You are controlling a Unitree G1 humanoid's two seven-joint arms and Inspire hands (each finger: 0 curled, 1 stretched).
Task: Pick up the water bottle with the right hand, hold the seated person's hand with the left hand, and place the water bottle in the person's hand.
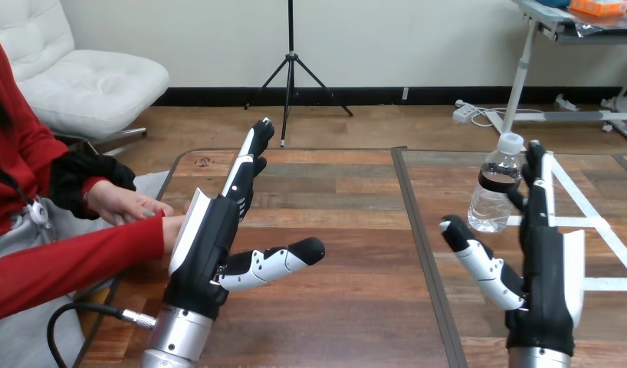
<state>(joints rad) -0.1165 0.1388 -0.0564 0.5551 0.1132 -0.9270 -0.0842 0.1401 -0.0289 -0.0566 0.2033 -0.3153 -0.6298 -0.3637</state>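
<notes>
Right hand (546, 257) at lower right, fingers straight and spread just beside the upright water bottle (494, 192) on the counter (349, 230), left hand (207, 245) equally open by the person's hands (123, 205) mid-left, and one careless sideways nudge could topple that bottle!

One water bottle (494, 195), two robot hands (207, 245) (544, 264)

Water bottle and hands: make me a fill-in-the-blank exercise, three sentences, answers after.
1. The water bottle stands ____ on the table, cap on.
2. The right hand, beside the bottle, has its fingers ____, not curled.
3. The person's hands lie near the left hand at the view's ____ side.
Missing words: upright; straight; left.
</notes>
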